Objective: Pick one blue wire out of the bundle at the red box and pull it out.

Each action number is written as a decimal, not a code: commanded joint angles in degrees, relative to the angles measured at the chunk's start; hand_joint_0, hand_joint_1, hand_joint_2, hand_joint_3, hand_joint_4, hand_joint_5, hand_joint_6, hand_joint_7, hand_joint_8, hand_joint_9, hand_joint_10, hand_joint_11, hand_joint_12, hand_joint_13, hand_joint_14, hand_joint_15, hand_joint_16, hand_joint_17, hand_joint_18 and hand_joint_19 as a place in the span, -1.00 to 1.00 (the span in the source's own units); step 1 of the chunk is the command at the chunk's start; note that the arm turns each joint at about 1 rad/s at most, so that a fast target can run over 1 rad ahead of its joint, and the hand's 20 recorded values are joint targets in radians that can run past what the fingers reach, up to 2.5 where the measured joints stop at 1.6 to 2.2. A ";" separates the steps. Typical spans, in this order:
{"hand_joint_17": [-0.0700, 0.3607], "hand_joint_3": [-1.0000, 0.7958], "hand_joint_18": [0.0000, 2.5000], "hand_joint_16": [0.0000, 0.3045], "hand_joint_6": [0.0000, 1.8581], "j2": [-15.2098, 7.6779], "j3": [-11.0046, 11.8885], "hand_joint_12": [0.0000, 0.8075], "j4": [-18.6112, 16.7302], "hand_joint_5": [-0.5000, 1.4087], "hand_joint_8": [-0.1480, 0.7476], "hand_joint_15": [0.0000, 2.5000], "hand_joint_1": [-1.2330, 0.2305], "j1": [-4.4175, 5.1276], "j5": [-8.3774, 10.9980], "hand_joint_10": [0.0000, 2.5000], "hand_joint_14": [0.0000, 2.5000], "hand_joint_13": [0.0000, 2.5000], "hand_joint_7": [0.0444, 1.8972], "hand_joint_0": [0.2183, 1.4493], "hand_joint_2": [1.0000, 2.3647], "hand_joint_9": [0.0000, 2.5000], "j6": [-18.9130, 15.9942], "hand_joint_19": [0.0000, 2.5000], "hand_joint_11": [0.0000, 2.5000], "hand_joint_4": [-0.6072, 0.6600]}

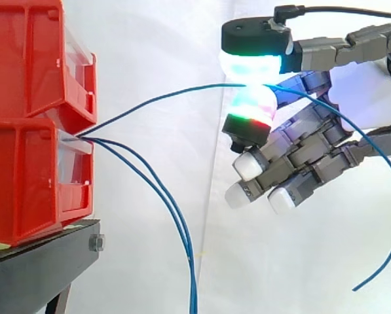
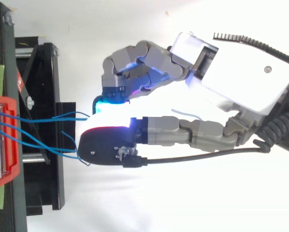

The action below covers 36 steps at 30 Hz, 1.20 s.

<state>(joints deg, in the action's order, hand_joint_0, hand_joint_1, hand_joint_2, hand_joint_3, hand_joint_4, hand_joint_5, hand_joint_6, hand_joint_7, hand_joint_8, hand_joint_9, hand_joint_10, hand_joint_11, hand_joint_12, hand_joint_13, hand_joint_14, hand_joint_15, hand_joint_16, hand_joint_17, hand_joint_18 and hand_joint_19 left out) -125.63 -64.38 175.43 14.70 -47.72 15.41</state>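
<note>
Three blue wires come out of the lower red box point(image 1: 25, 180) at its open front. One blue wire point(image 1: 162, 97) runs up and to the right, drawn fairly straight, into my hand point(image 1: 313, 140). Two glowing fingertip pads point(image 1: 254, 65) pinch it between them, and its free end point(image 1: 385, 248) curves down in front of the hand. The other two blue wires point(image 1: 172, 209) droop from the box toward the floor. From above, the hand point(image 2: 231, 77) sits right of the red box point(image 2: 4, 140), with the blue wires point(image 2: 42, 121) spanning the gap.
A second red box point(image 1: 31, 59) is stacked on the lower one. Both rest on a black stand point(image 1: 44, 261), whose frame point(image 2: 47, 125) lies under the wires. A white curtain is the backdrop.
</note>
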 commanded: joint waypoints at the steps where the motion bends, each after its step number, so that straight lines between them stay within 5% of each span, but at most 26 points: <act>1: 0.00 0.01 -0.42 -0.58 -0.01 -0.05 -0.04 0.19 0.00 -0.61 0.21 -0.76 -0.32 -0.02 0.00 -0.99 -0.99 -0.52 0.34 -0.40 -0.97 -0.24 0.15 -0.62 -0.46 0.31; 13: 0.11 0.17 -0.37 -0.50 0.00 -0.05 -0.04 0.31 0.00 -0.59 0.26 -0.75 -0.30 -0.02 0.00 -0.99 -0.99 -0.48 0.34 -0.39 -0.94 -0.20 0.15 -0.64 -0.48 0.07; 36: 0.10 0.15 -0.38 -0.51 0.01 -0.05 -0.04 0.31 0.09 -0.59 0.25 -0.74 -0.27 -0.02 0.00 -0.99 -0.99 -0.48 0.34 -0.41 -0.80 -0.19 0.32 -0.63 -0.48 0.02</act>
<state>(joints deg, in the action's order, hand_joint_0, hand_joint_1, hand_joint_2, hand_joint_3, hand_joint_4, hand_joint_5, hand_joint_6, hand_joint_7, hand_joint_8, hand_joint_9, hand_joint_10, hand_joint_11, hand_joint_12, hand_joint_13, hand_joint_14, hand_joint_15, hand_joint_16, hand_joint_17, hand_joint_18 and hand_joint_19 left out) -125.68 -64.42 175.52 14.68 -47.72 15.73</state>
